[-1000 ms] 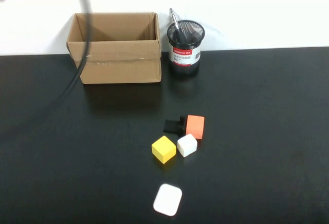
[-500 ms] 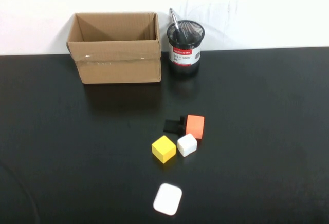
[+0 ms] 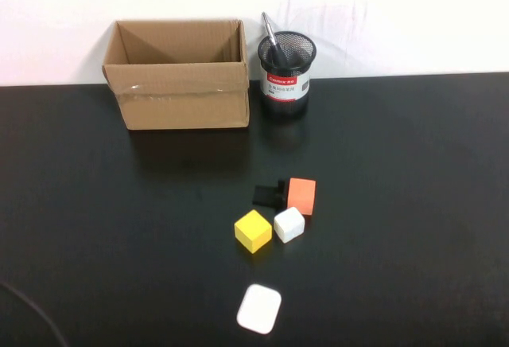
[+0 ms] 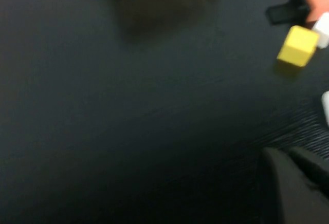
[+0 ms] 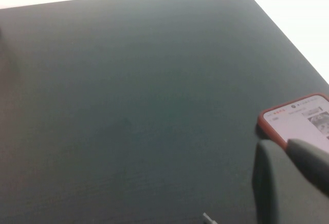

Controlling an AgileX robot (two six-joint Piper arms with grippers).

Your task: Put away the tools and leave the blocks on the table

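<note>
The blocks sit mid-table: yellow cube [image 3: 253,231], white cube [image 3: 289,224], orange block [image 3: 301,195], black block [image 3: 266,195] and flat white rounded square [image 3: 259,309]. A thin metal shaft, the screwdriver [image 3: 271,31], sticks out of the black mesh cup [image 3: 286,76]. Scissors and pliers are out of view. Neither gripper shows in the high view. My left gripper [image 4: 288,152] is shut and empty over bare table, near side of the yellow cube [image 4: 298,45]. My right gripper [image 5: 285,144] is shut and empty over bare table.
An open cardboard box [image 3: 179,92] stands at the back left beside the cup, against the white wall. A phone in a red case [image 5: 300,118] lies by the right gripper near the table's rounded corner. A thin cable [image 3: 28,309] crosses the front left corner.
A blurred dark cable hung in front of the box's left side one second ago. It has withdrawn to the front left corner of the high view. The blocks, box and cup have not moved.
</note>
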